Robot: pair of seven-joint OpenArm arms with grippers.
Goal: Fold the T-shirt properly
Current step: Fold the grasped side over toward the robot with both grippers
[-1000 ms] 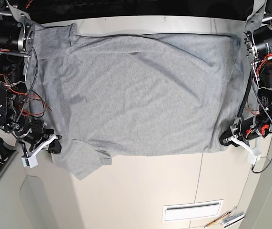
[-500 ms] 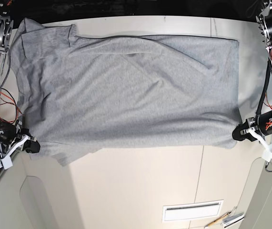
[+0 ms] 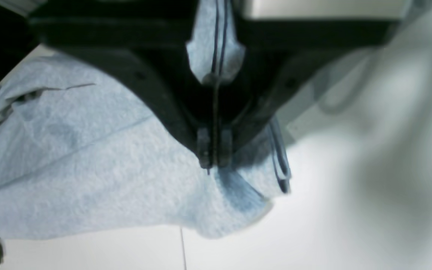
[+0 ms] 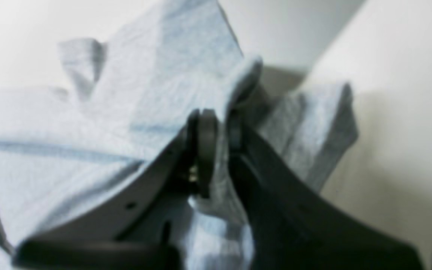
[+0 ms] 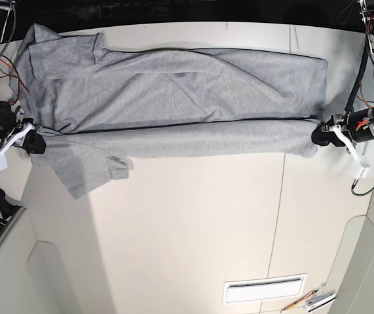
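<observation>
The T-shirt (image 5: 173,98) lies across the table (image 5: 193,222), its near edge now lifted and drawn farther back than before, stretched between both pincers. The left gripper (image 5: 322,135) and right gripper (image 5: 35,142) each clench its cloth.

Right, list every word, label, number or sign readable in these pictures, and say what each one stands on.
None can be read.
Heather-grey cotton T-shirt: only plain grey fabric shows, with no print in any view.
Left gripper and right gripper, both clamped on the shirt's edge: no markings legible.
White slotted plate in the cream tabletop: no text visible.
</observation>
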